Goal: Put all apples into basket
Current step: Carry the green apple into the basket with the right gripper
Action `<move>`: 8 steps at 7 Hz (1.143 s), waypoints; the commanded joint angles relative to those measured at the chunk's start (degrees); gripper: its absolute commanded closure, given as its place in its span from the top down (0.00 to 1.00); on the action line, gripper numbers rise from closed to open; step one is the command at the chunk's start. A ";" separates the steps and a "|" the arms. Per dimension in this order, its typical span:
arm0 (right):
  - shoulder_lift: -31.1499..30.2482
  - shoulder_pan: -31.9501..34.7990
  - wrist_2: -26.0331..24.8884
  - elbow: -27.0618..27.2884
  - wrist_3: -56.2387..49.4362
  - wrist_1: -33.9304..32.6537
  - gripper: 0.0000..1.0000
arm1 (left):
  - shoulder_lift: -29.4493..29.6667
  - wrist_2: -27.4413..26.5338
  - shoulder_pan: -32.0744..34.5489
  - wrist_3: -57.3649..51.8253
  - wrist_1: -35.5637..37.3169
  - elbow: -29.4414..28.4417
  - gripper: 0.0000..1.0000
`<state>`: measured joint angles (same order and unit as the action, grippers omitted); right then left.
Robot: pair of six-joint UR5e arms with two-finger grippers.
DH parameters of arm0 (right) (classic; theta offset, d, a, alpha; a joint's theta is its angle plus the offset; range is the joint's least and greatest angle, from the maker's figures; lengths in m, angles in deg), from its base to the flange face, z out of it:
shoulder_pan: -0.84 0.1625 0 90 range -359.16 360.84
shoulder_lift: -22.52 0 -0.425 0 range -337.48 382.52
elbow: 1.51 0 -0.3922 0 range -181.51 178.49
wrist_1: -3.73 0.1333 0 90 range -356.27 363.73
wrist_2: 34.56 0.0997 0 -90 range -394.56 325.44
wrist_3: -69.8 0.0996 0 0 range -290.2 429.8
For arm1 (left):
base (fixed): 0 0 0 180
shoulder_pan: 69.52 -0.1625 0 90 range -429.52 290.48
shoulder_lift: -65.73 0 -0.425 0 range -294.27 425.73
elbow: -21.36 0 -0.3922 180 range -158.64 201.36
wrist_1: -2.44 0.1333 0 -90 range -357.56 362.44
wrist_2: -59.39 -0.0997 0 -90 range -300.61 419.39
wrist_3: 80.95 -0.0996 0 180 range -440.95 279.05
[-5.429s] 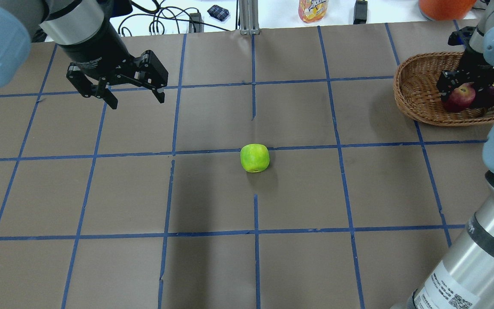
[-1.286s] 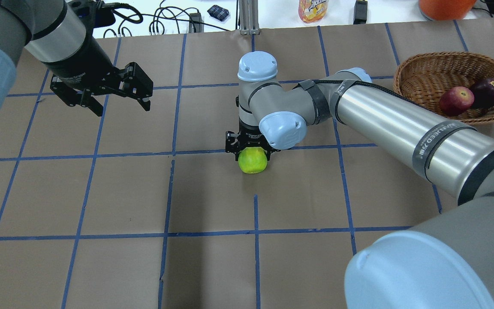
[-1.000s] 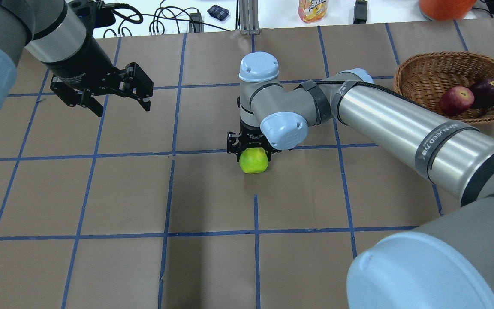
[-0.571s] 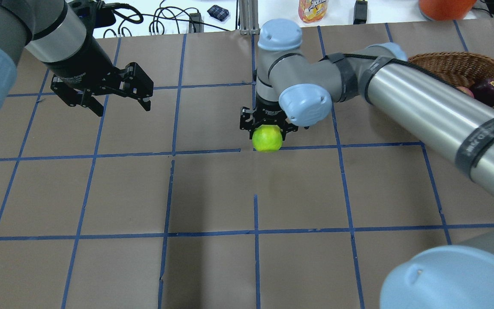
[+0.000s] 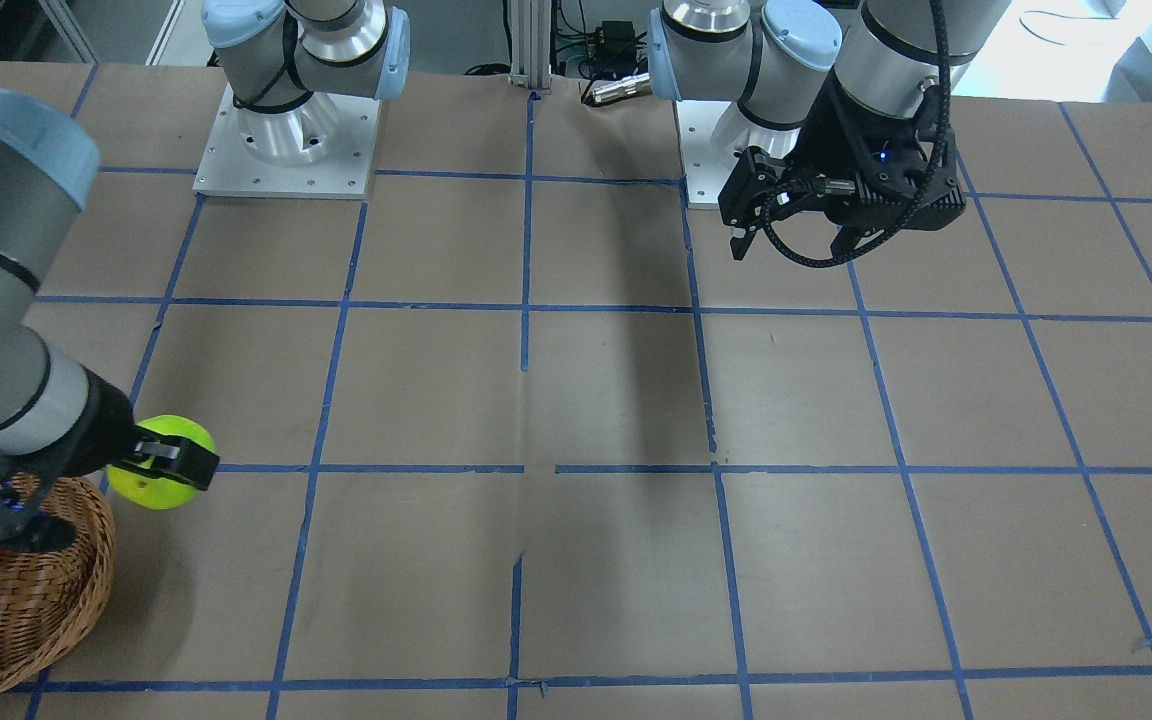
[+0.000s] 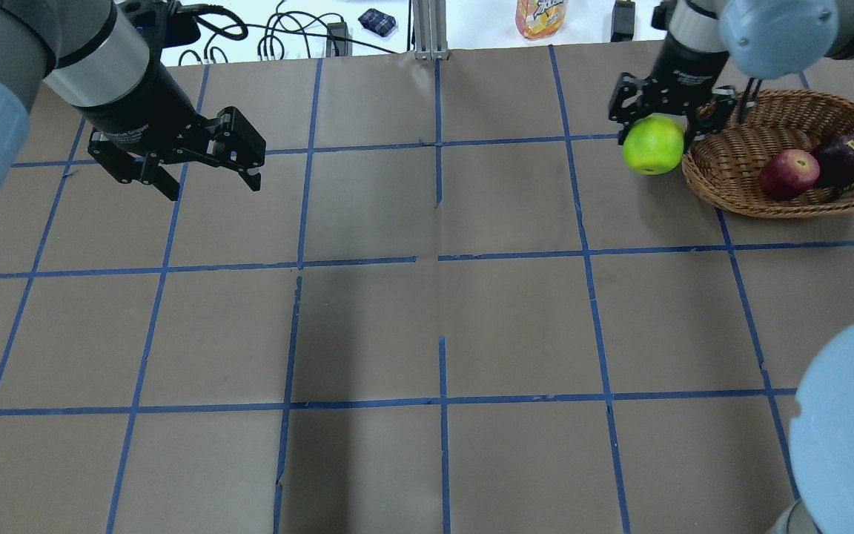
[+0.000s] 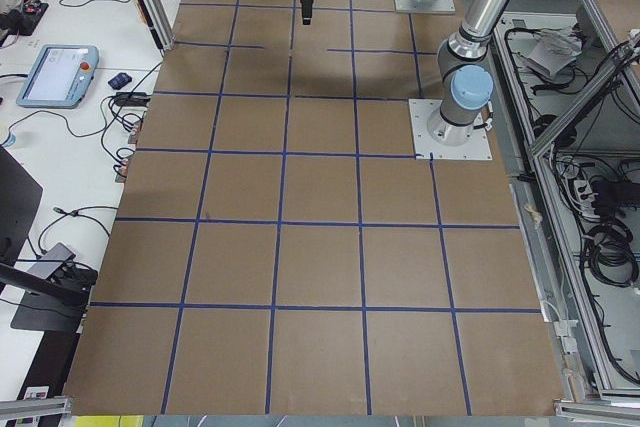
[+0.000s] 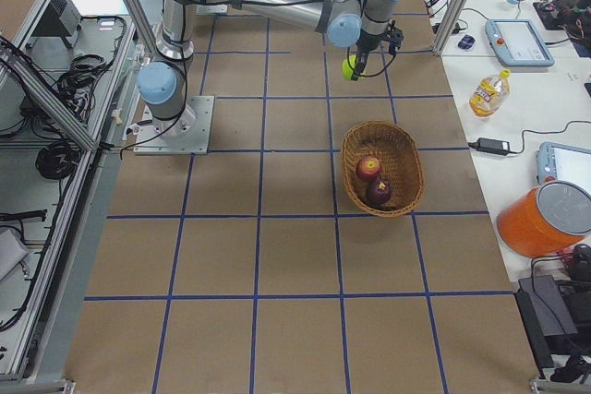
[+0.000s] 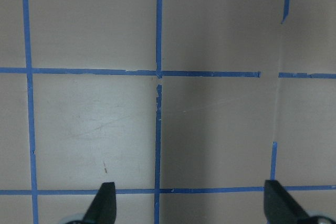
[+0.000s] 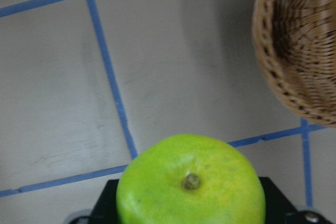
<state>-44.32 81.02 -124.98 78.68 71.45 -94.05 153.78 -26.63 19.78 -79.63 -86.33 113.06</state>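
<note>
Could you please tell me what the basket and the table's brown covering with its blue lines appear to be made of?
The basket looks like woven wicker, light brown and matte: interlaced strands and a braided rim show. The table covering seems to be matte brown paper, judging by seams and faint creases. The blue lines are probably tape: some strips break off short.

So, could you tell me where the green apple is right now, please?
The green apple is at the overhead view's upper right, held by the right gripper just left of the rim of the basket, not yet over it.
</note>
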 commanded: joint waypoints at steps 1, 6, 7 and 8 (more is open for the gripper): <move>3.02 -5.29 -3.18 -0.39 -8.50 -4.92 0.00 | 0.19 -0.02 0.00 0.00 0.00 -0.12 1.00; 10.41 -9.69 -4.33 -0.21 -14.65 -12.60 0.01 | 0.19 0.06 0.00 -0.09 0.09 0.05 1.00; 11.37 -9.87 -4.33 -0.21 -15.18 -13.91 0.27 | 0.19 -0.02 0.00 -0.09 0.09 -0.03 1.00; 11.47 -9.87 -4.42 -0.21 -15.45 -14.18 0.81 | 0.19 -0.02 0.00 -0.09 0.09 0.05 1.00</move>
<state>-33.33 71.22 -129.32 78.45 56.54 -107.59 153.97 -26.63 19.78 -79.72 -86.25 113.07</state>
